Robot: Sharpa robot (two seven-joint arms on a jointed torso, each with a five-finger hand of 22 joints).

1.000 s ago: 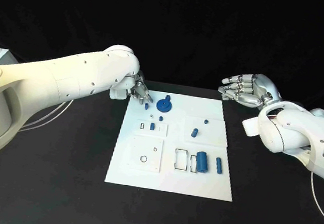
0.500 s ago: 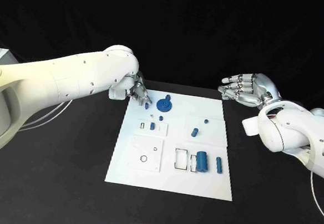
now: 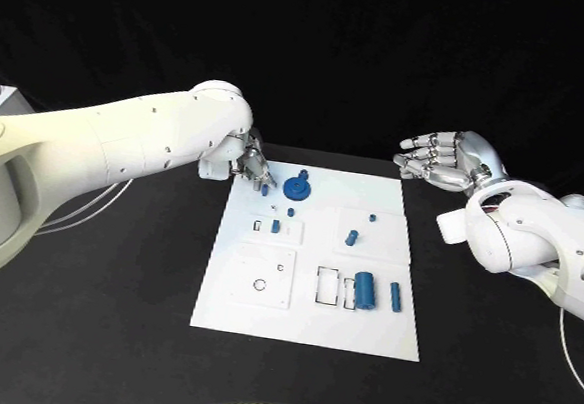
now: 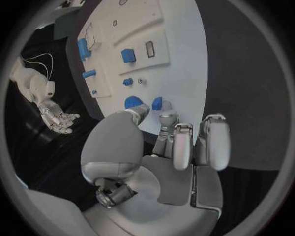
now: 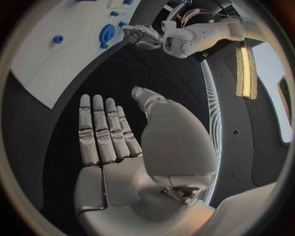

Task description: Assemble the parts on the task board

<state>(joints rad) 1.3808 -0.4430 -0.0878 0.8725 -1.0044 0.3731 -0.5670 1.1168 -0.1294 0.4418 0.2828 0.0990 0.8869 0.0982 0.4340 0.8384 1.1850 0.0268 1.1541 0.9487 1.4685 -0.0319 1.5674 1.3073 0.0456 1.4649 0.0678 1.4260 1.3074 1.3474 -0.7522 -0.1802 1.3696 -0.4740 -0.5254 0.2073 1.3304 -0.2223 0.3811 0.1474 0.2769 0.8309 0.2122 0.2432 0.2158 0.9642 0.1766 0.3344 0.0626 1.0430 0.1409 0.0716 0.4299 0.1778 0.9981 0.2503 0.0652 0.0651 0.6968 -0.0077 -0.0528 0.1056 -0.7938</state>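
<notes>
- Left hand (image 3: 250, 163) at task board (image 3: 308, 327) far left corner, fingers open around small blue part (image 3: 264, 189) beside round blue part (image 3: 296, 188)
- Right hand (image 3: 443, 159) spread, empty, off the far right corner

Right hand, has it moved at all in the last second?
No. The right hand holds the same spot beyond the task board's far right corner, open.

black table (image 3: 86, 336), white task board (image 3: 306, 320) on it

White arms (image 3: 112, 138), silver hands (image 3: 441, 159)
</notes>
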